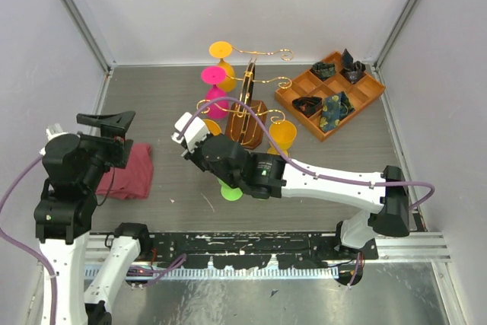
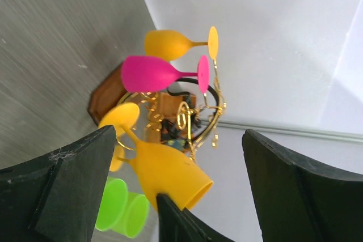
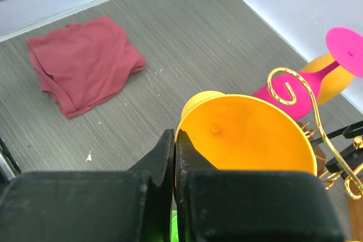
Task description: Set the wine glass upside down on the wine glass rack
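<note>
An orange wine glass (image 3: 249, 134) is pinched by its rim in my right gripper (image 3: 174, 137), which is shut on it. Its bowl opens toward the wrist camera. In the left wrist view the same glass (image 2: 164, 171) hangs tilted just in front of the wine glass rack (image 2: 207, 111), a gold wire stand on a brown base. In the top view my right gripper (image 1: 199, 136) is just left of the rack (image 1: 247, 104). Pink (image 1: 213, 75) and orange (image 1: 283, 136) glasses hang on its arms. My left gripper (image 1: 106, 121) stands open at the far left, holding nothing.
A green glass (image 1: 230, 190) lies on the table under the right arm. A red cloth (image 1: 125, 171) lies near the left arm. An orange compartment tray (image 1: 331, 93) with dark items stands at the back right. Walls close in the back and both sides.
</note>
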Controlling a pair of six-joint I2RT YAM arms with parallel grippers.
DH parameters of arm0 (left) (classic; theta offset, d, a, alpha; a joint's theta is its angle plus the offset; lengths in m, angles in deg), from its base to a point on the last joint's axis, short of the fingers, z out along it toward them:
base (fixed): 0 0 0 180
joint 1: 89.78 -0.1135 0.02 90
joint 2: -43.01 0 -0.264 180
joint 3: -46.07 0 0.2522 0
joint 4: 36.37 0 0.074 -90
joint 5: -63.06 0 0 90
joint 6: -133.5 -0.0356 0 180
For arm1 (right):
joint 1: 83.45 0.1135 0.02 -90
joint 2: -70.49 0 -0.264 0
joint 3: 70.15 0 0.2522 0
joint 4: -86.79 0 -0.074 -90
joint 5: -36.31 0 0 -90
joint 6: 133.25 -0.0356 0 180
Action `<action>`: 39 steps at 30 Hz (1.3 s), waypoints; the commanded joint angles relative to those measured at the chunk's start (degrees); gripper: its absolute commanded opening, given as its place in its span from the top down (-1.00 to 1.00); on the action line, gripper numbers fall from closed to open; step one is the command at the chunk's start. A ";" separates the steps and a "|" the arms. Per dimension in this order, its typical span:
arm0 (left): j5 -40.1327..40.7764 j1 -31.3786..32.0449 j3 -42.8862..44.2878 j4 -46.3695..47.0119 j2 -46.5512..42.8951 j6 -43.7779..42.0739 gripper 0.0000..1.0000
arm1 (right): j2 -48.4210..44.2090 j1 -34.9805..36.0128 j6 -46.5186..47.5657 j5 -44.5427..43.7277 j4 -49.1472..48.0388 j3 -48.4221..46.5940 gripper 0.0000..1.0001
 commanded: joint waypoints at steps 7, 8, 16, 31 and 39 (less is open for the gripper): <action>-14.15 -0.03 -9.57 4.63 -1.08 21.97 -0.95 | -2.32 3.00 10.34 -0.91 -21.99 2.17 0.99; -14.99 -0.03 -10.70 5.93 -1.22 23.10 -0.90 | -2.32 3.22 10.97 -0.70 -23.43 2.64 0.98; -13.97 -0.03 -14.56 9.84 -4.39 26.99 -0.26 | -0.58 5.59 14.69 -1.48 -27.73 3.38 0.99; -15.01 -0.03 -16.97 11.13 -4.59 28.39 -0.11 | 1.14 10.38 17.52 -2.11 -35.51 6.46 0.99; -15.88 -0.03 -17.33 11.92 -4.59 28.52 -0.06 | 3.20 12.12 19.85 -2.50 -40.02 6.80 0.98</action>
